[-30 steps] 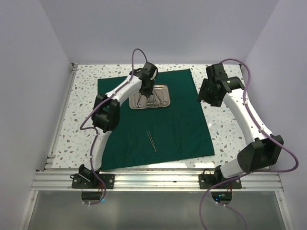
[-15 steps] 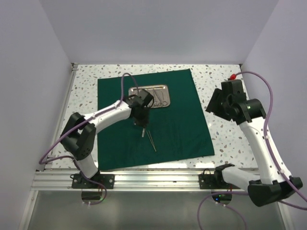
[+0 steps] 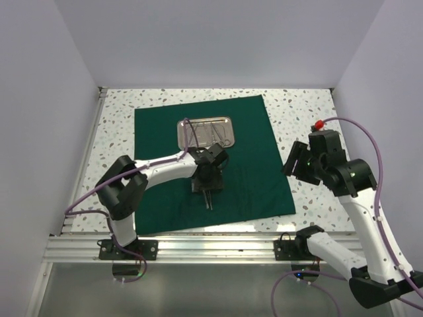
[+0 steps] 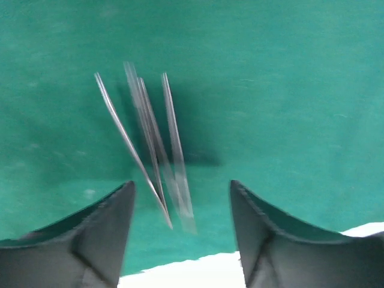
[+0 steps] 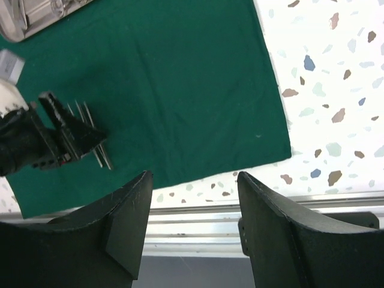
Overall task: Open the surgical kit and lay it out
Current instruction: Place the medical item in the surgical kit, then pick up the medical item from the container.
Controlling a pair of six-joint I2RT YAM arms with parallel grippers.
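The surgical kit's dark green cloth lies spread flat. Its steel tray sits at the back middle with slim instruments inside. My left gripper hovers low over the cloth's front middle, open. Below it lie thin silver tweezers, and a second slim pair shows blurred beside them, touching neither finger. The left gripper holds nothing. My right gripper hangs open and empty above the cloth's right edge. In the right wrist view, the right gripper looks down on the cloth and the left gripper.
Speckled white tabletop surrounds the cloth. An aluminium rail runs along the near edge, and white walls close the left, back and right sides. The tray's corner shows at the top left of the right wrist view.
My left gripper came from the tray to the cloth's front middle with a slim instrument and opened there. The right arm drew back toward the near right.
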